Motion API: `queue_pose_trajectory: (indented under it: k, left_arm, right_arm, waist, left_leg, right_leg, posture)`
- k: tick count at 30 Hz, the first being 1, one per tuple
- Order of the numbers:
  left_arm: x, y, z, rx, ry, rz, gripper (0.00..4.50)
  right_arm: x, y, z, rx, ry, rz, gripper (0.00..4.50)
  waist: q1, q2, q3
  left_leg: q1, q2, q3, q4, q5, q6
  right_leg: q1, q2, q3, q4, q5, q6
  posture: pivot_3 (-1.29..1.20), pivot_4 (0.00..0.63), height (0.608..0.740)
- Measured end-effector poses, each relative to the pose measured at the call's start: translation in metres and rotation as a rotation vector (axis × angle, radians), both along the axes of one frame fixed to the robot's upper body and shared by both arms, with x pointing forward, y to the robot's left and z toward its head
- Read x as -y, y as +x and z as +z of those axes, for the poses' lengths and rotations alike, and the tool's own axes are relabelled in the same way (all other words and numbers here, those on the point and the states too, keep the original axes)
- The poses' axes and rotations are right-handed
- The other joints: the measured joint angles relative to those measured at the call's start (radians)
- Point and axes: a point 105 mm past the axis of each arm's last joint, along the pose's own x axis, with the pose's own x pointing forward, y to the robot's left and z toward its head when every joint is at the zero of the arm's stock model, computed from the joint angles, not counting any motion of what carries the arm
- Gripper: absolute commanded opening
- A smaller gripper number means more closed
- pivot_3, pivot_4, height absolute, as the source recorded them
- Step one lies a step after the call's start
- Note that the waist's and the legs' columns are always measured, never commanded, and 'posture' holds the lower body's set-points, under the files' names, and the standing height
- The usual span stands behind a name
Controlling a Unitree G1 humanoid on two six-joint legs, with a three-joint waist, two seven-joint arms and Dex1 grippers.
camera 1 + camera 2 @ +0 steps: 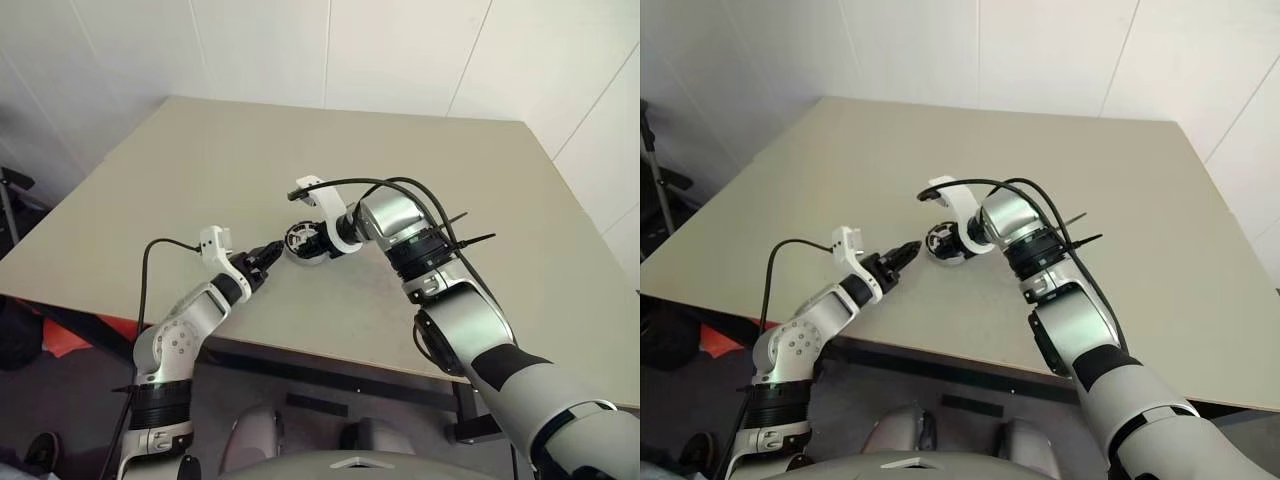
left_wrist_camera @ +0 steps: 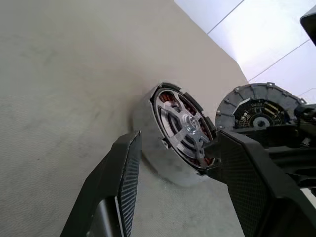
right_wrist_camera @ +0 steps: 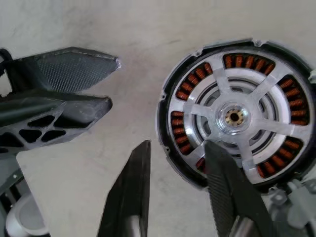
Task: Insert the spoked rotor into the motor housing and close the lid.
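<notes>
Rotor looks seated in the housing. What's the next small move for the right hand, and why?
Probably lift the right hand clear of the motor housing, ready to go for the lid. The spoked rotor already sits inside the motor housing, the right hand is open with one fingertip over the rotor's edge, and the lid lies beside the motor housing, not yet on it.

Left gripper (image 1: 272, 253) held low and near level, fingers parted, right gripper (image 3: 175, 192) angled steeply downward just beside it, fingers parted
</notes>
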Motion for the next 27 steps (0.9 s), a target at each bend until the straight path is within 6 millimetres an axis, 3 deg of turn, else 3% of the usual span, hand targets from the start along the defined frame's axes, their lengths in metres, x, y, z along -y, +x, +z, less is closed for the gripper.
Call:
queue_pose_trajectory:
  k: [3, 7, 14, 17, 19, 23, 27]
  left_arm:
    - [0.001, -0.001, -0.001, -0.005, 0.001, -0.004, 2.60]
    - [0.001, -0.001, -0.002, -0.006, 0.002, -0.003, 2.60]
    - [-0.008, 0.001, 0.002, 0.009, 0.039, 0.007, 2.60]
    - [-0.019, 0.005, 0.008, 0.033, 0.085, 0.018, 2.60]
    - [-0.031, 0.009, 0.018, 0.072, 0.154, 0.028, 2.60]
    - [-0.059, 0.019, 0.042, 0.196, 0.357, 0.075, 2.60]
    - [-0.060, 0.030, 0.073, 0.354, 0.428, 0.067, 2.60]
  right_arm:
    - [-0.001, 0.004, 0.002, 0.018, 0.011, 0.004, 3.46]
    - [-0.005, 0.009, 0.017, 0.055, 0.056, 0.015, 3.46]
    - [-0.014, 0.024, 0.074, 0.271, 0.207, 0.068, 3.46]
    - [0.002, 0.035, 0.084, 0.414, 0.199, 0.077, 3.46]
    - [0.028, 0.045, 0.079, 0.527, 0.128, 0.068, 3.46]
    - [0.077, 0.057, 0.062, 0.608, 0.015, -0.002, 2.57]
    - [0.108, 0.060, 0.051, 0.662, -0.060, -0.063, 1.19]
  waist:
    - [-0.001, 0.000, 0.000]
    - [-0.001, 0.000, 0.000]
    - [0.002, 0.000, 0.000]
    - [0.004, 0.000, 0.000]
    - [0.006, -0.001, 0.000]
    - [0.002, -0.001, 0.000]
    - [0.000, -0.001, 0.000]
  left_leg:
    - [0.000, 0.000, 0.000, 0.000, 0.000, 0.000]
    - [0.000, 0.000, 0.000, 0.000, 0.000, -0.001]
    - [0.000, 0.000, 0.000, -0.001, 0.000, 0.000]
    - [0.000, 0.000, 0.000, -0.001, 0.000, 0.000]
    - [0.000, 0.000, 0.000, 0.000, 0.000, 0.000]
    - [-0.001, 0.000, 0.000, 0.000, 0.001, 0.000]
    - [-0.001, 0.000, 0.000, 0.000, 0.000, 0.000]
  right_leg:
    - [0.000, 0.000, 0.000, 0.000, 0.000, 0.000]
    - [0.000, 0.000, 0.000, 0.000, 0.000, 0.000]
    - [-0.001, 0.000, 0.000, 0.000, 0.000, 0.000]
    - [0.000, 0.000, 0.000, 0.000, 0.000, 0.000]
    - [0.000, 0.000, 0.000, 0.000, 0.000, 0.000]
    - [-0.001, 0.000, 0.000, 0.001, 0.001, 0.001]
    - [-0.001, 0.000, 0.000, 0.000, 0.000, 0.000]
  posture:
    - [0.00, 0.000, 0.740]
    - [0.00, 0.000, 0.740]
    - [0.00, 0.000, 0.740]
    - [0.00, 0.000, 0.740]
    - [0.00, 0.000, 0.740]
    - [0.00, 0.000, 0.740]
    - [0.00, 0.000, 0.740]
